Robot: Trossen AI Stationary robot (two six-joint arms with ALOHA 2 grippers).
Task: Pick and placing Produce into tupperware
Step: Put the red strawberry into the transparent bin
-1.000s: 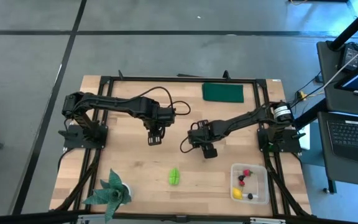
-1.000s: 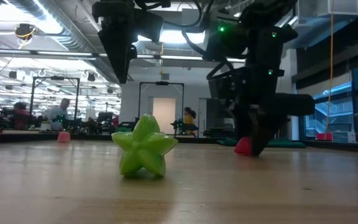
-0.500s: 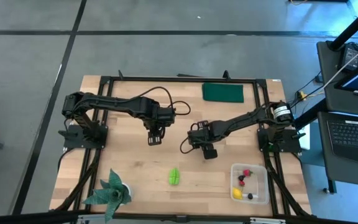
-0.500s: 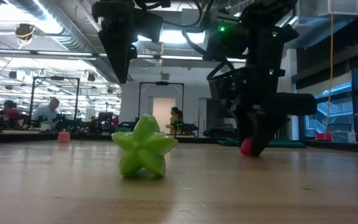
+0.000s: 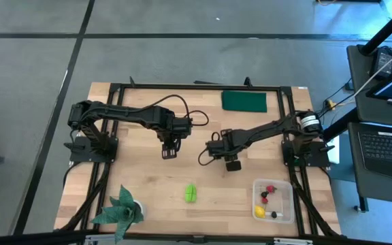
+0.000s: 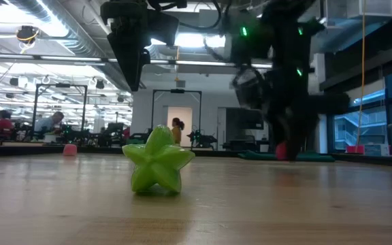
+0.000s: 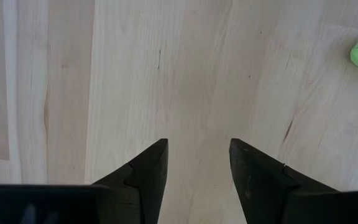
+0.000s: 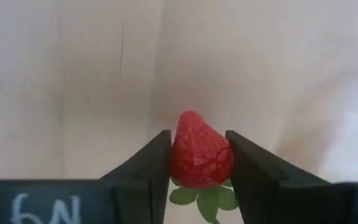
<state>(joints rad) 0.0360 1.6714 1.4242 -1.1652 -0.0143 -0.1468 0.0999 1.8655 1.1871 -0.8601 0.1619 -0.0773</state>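
The right gripper (image 8: 197, 155) has its two dark fingers (image 8: 151, 165) pressed against either side of a red toy strawberry (image 8: 201, 155), so it is clamped on the berry, whose green leaves poke out below. From above, this gripper (image 5: 232, 163) sits over the middle of the wooden table (image 5: 141, 177), a little right of centre. At table height the strawberry (image 6: 282, 151) shows as a small red blur at the bottom of the right gripper (image 6: 288, 146) (whether it rests on the wood or is just clear of it I cannot tell).

The left gripper (image 7: 197, 165) points down at bare wood, its fingers (image 7: 148, 171) parted with a clear gap between them and nothing in that gap. From above it (image 5: 169, 151) hangs left of the right gripper, the two well apart.

The green star-shaped fruit (image 5: 191, 192) lies on the table nearer the front edge, between the two grippers and apart from both; in the low view it (image 6: 158, 160) stands on its points.

The clear box (image 5: 286, 187) sits at the near right corner, holding a yellow lemon (image 5: 259, 211), red berries (image 5: 271, 189) and a dark berry (image 5: 273, 214). A potted plant (image 5: 120, 207) stands at the near left corner, and a dark green mat (image 5: 244, 101) lies at the far edge.
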